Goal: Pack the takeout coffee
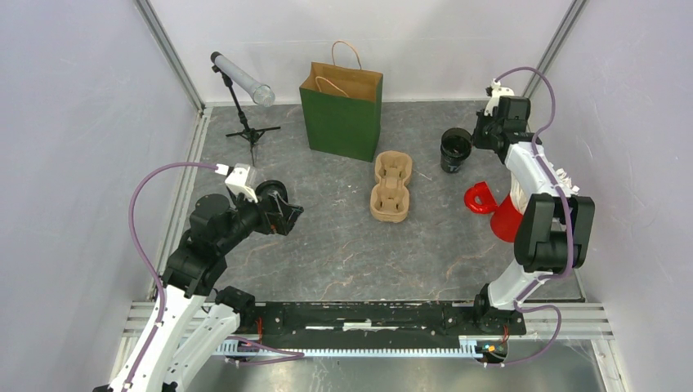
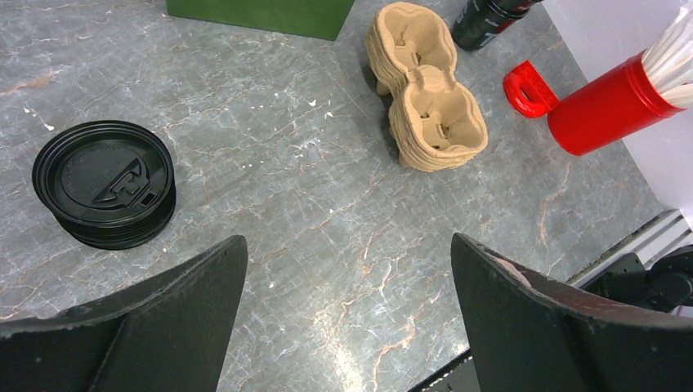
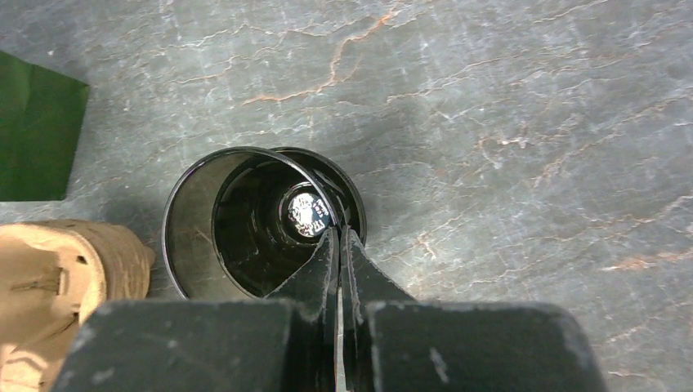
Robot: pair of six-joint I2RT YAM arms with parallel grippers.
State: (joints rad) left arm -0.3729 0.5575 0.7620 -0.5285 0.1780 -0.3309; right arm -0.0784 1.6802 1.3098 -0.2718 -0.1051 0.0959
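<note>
Black cup point(image 3: 196, 220), rim pinched in my right gripper point(image 3: 337, 237), cardboard tray point(image 1: 391, 188) just beside it, green bag point(image 1: 343, 122) beyond, my left gripper point(image 2: 347, 245) wide, lids point(image 2: 104, 181) near it.

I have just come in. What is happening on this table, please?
The right gripper has its jaws pinched on the rim of a lidless black cup beside the cardboard cup tray. The left gripper hovers open above the table, near a stack of black lids. Both tray holes are empty; no lidded cup is in view.
</note>
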